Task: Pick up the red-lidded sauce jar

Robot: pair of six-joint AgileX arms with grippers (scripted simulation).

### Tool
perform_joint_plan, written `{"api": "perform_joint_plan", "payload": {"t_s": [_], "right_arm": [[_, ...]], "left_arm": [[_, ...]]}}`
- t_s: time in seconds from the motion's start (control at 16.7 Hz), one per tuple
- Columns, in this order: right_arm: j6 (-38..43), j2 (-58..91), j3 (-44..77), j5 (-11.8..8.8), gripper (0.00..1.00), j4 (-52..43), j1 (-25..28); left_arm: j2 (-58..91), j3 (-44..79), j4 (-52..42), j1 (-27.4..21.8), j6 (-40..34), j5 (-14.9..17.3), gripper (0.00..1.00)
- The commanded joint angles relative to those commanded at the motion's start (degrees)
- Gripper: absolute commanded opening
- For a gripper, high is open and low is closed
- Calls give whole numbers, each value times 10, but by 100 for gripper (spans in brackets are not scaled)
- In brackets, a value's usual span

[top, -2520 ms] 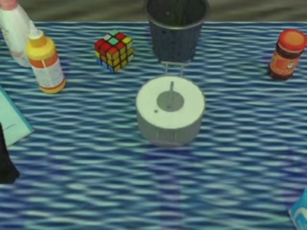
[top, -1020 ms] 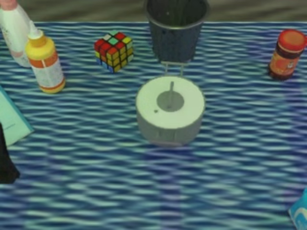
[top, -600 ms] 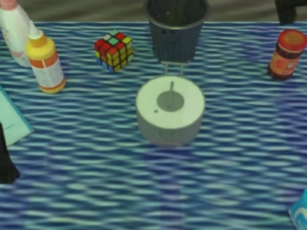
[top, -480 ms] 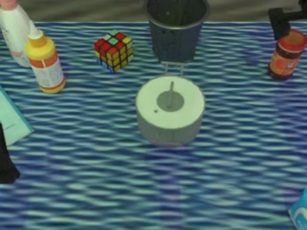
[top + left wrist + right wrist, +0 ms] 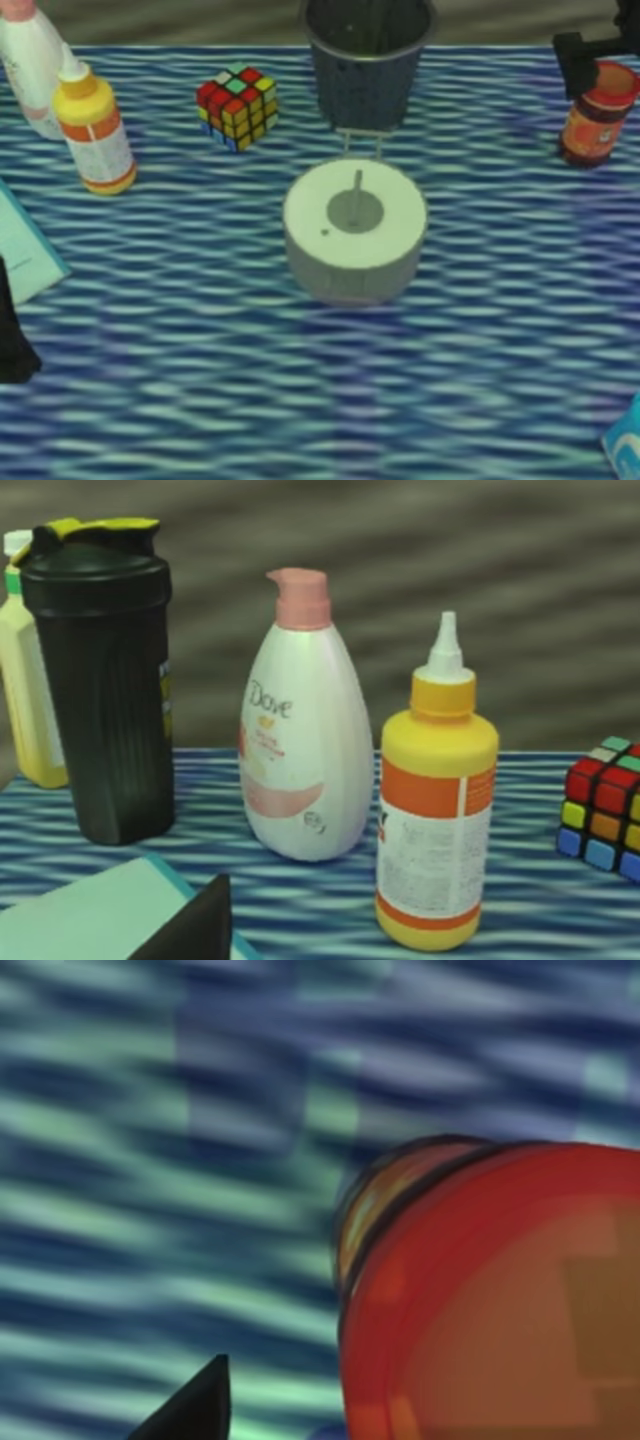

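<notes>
Standing upright at the bench's [image 5: 300,400] far right, the red-lidded sauce jar [image 5: 596,112] had the right gripper [image 5: 592,52] just over its lid. Whether that gripper was spread, I couldn't tell. The left arm sat parked at the near left edge.

The black right gripper [image 5: 590,55] shows only as a dark block cut off by the top view's right edge, so whether its fingers are spread or closed cannot be told. It covers the far rim of the small red-lidded sauce jar [image 5: 597,112]. In the right wrist view the jar [image 5: 500,1300] fills a corner, blurred and cropped, beside one dark fingertip [image 5: 195,1405]. The left gripper [image 5: 12,340] is a black shape cut by the left edge.
</notes>
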Motion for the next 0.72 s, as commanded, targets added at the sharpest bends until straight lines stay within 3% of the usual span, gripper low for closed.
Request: {"api": "perform_joint_plan", "payload": {"t_s": [0.6, 0.72], "right_arm": [[2, 46, -16, 1, 100, 64, 5], [2, 46, -16, 1, 85, 64, 5]], "left_arm": [[0, 0, 0, 0, 0, 0, 100], [0, 0, 0, 0, 0, 0, 100]]}}
